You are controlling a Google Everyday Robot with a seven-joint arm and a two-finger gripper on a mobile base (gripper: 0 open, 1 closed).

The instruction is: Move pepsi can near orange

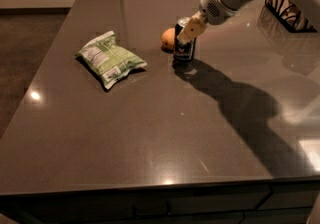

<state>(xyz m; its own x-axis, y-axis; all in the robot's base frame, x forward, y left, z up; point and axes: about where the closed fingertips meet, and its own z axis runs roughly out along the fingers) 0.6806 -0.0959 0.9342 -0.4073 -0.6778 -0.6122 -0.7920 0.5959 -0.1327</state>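
Dark-blue pepsi can (184,51) (tan gripper (187,33) fingers (192,27) atop)

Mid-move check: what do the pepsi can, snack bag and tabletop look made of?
The pepsi can, being let go near its top by the gripper: likely thin metal, glossy dark print, silver rim. The snack bag: probably plastic film, crinkled and creased. The tabletop: hard, polished, dark, maybe stone or laminate; it mirrors lights.

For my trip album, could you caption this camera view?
Robot's tool lets go of a blue can beside an orange on a dark table, green snack bag nearby.
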